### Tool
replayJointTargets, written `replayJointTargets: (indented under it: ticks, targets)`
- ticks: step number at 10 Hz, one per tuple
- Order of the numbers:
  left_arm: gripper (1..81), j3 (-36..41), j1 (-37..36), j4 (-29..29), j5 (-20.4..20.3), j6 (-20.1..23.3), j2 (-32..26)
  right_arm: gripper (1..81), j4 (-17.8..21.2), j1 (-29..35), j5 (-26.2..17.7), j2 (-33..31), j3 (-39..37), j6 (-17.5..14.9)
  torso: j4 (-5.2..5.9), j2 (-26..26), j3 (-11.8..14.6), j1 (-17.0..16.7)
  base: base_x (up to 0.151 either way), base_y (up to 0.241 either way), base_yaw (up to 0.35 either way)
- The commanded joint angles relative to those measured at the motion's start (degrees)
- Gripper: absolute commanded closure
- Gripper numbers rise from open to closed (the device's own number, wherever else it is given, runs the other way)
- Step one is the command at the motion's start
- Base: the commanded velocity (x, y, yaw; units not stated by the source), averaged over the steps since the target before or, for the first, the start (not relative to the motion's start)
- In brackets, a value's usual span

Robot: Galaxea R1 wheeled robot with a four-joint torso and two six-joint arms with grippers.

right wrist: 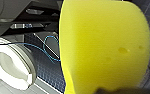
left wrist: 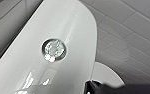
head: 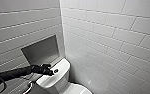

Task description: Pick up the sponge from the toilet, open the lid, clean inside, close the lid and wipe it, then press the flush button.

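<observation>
The white toilet stands in the tiled corner. Its round flush button sits in the middle of the tank top. My left gripper is shut and hovers over the tank top just left of the button, with nothing in it. In the left wrist view the shiny flush button shows close up, and the rounded white lid lies past the tank's edge. The yellow sponge looms very close in the right wrist view, with my right gripper shut on it.
White tiled walls close in at the back and right. A recessed niche opens in the wall above the tank. In the right wrist view a blue cable lies over a dark gridded surface beside a white rounded object.
</observation>
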Motion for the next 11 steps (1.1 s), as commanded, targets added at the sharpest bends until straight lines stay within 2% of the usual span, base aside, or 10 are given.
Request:
replayJointTargets:
  ticks: [1,3,6,8,9,10,11]
  targets:
    - [81.1,17.0,14.2,1.6,-8.5,1.2,-14.2,81.1,-1.1,-0.1,-3.9,-0.3,0.4,-0.2,0.00,0.0,2.0,0.0,0.000,0.000,0.000]
    - [81.1,19.9,24.9,5.1,-14.8,1.2,-15.7,81.1,-1.2,0.1,-3.9,0.6,-1.9,-0.2,0.00,0.0,5.6,0.0,0.000,0.000,0.000]
    - [81.1,18.7,39.7,10.8,-23.0,1.2,-13.0,81.1,-1.8,0.6,-3.4,2.1,-4.1,-0.2,0.00,0.0,10.5,0.0,0.000,0.000,0.000]
    - [81.1,13.5,48.0,13.8,-27.2,1.2,-8.0,81.1,-1.8,1.3,-3.4,2.8,-4.5,-0.2,0.00,0.0,14.8,-0.1,0.000,0.000,0.000]
    - [81.1,8.8,51.5,14.1,-28.1,1.2,-4.2,81.1,-1.9,1.5,-3.4,3.2,-5.2,-0.2,0.00,-0.1,16.6,-0.1,0.000,0.000,0.000]
    - [81.1,3.4,54.3,14.2,-28.4,1.4,-0.4,81.1,-1.8,1.6,-3.4,3.5,-5.6,-0.2,0.00,-0.1,13.4,-0.1,0.000,0.000,0.000]
    - [81.1,-0.8,56.5,14.8,-29.5,1.4,2.9,81.1,-1.8,1.7,-3.4,3.6,-6.0,-0.2,0.00,-0.1,14.8,-0.2,0.000,0.000,0.000]
